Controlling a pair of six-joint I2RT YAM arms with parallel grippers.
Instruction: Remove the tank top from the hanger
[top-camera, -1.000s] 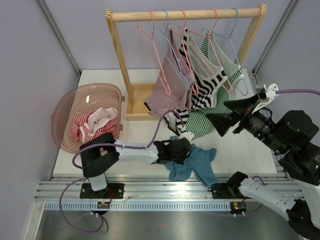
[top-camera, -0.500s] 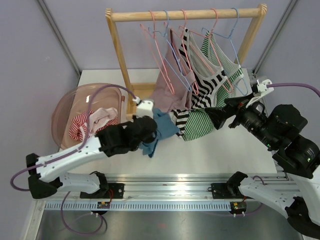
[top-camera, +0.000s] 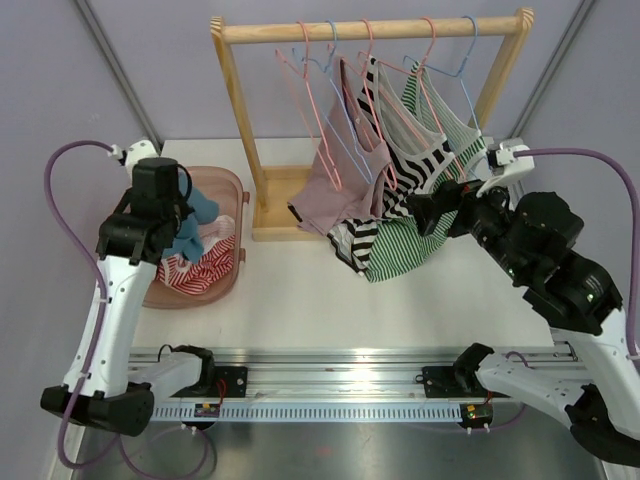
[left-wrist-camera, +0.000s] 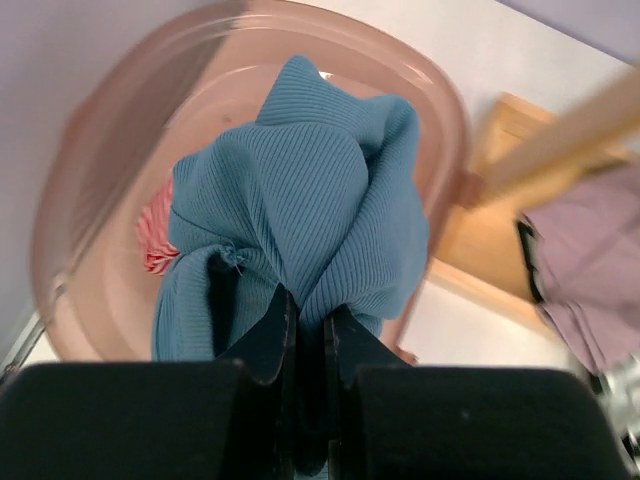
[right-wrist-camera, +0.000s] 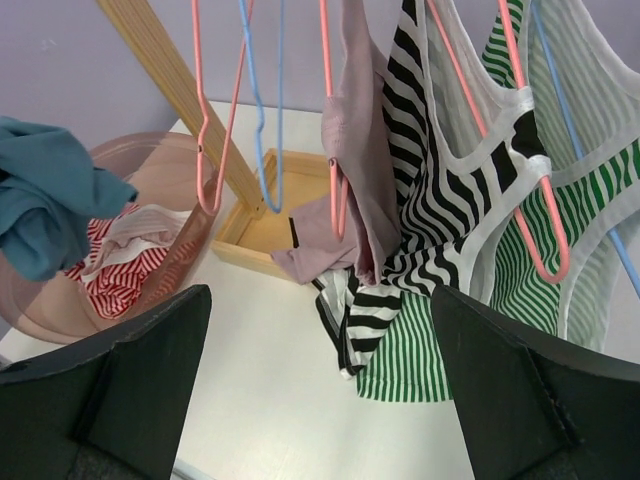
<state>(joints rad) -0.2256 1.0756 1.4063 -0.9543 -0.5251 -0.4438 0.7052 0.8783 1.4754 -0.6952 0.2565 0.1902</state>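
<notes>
Left pincer (left-wrist-camera: 305, 320) is clamped nearly shut on a bunch of the blue tank top (left-wrist-camera: 300, 190), off any hanger and hanging over the pink basket (left-wrist-camera: 445, 110) at the left. Right pincer (right-wrist-camera: 318, 300) is wide open and empty, just beside the striped tops (right-wrist-camera: 440, 200) on the rack (top-camera: 370, 30). Risks: if you release off-centre, it drapes over the rim. Fabric may cling to the fingers on opening. A careless right-arm swing could hook a hanger.

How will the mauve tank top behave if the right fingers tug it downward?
The mauve tank top hangs in loose folds, so it is probably floppy and will stretch before sliding. It looks thin, so it is likely light. It appears to rest against the black-and-white striped top, which may drag along.
</notes>
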